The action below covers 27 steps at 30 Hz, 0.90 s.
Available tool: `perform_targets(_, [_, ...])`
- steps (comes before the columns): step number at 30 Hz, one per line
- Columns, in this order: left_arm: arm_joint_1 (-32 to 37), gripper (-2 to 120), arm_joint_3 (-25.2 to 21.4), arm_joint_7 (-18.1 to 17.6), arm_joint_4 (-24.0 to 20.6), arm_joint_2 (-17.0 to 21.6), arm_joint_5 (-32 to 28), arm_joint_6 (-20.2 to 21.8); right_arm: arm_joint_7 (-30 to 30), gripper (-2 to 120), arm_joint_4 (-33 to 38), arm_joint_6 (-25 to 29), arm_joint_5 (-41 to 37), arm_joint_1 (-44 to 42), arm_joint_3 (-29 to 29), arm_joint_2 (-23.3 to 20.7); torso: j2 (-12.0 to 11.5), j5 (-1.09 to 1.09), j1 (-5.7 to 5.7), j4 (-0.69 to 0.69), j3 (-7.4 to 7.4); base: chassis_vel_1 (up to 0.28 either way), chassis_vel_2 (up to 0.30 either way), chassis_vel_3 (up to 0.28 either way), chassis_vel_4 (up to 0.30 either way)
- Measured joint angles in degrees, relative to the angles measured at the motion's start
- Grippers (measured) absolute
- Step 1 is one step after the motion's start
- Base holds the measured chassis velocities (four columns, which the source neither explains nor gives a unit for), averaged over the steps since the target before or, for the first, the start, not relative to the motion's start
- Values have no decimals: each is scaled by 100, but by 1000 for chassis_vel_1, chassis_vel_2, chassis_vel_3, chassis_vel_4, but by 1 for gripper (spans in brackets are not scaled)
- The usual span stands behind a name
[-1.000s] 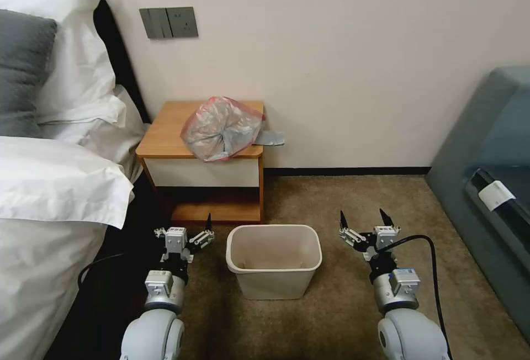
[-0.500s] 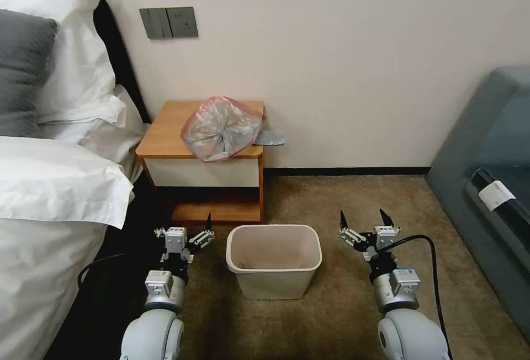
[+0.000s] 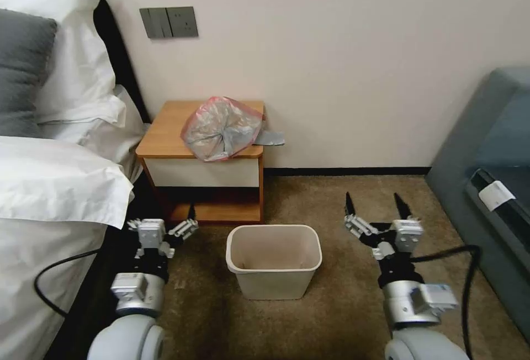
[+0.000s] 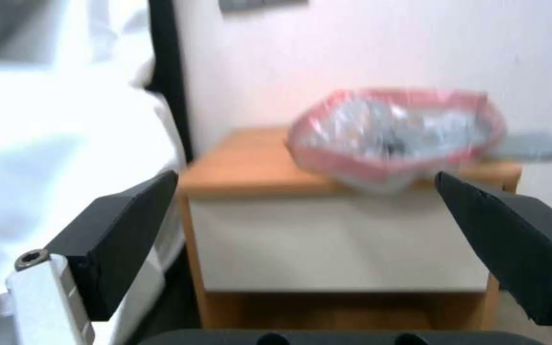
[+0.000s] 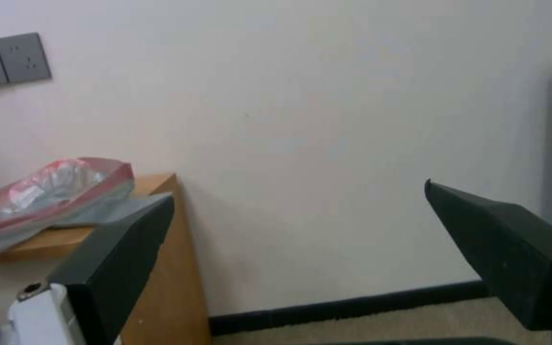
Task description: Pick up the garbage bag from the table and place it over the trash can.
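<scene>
Garbage bag (image 3: pixel 222 128) is lying crumpled at the nightstand's (image 3: pixel 165 133) right edge, tail overhanging rightward.
Left gripper (image 3: pixel 163 222) and right gripper (image 3: pixel 375 205) are flanking the trash can (image 3: pixel 273 282), fingers spread, empty.

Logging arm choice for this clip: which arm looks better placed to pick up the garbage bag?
Probably the left. Its open end effector sits below the table's front, facing the garbage bag; the right end effector is off beside it.

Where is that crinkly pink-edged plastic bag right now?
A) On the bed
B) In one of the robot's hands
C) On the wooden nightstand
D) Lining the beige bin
C: the garbage bag lies crumpled on the table, while the trash can is unlined and the left hand and right hand are both open, holding nothing.
</scene>
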<state>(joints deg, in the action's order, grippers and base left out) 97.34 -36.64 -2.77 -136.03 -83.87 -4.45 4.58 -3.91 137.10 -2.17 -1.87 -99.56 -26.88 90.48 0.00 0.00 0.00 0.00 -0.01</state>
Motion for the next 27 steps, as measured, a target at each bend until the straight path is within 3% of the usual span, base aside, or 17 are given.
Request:
perform_targets(3, [225,100,-134,-73,-552,60,-140,128,-46,100,-35,-165,-218,66,-11,-143,0,0,0,0,0,0,0,0,0])
perform_targets(8, [367,100,-189,-131,-732,193,-378,192,-49,100,-180,-193,-312,160,-19,-244,0,-2,0,0,0,0,0,0,0])
perform_targets(20, [219,100,-205,-133,-187,328,-626,76,-113,100,-444,-443,-1091,657,20,-422,0,0,0,0,1,0,0,0,0])
perform_targets(27, [240,100,-154,-129,101,266,-598,-134,-274,100,-705,-794,-3025,1282,-21,-689,0,0,0,0,1,0,0,0,0])
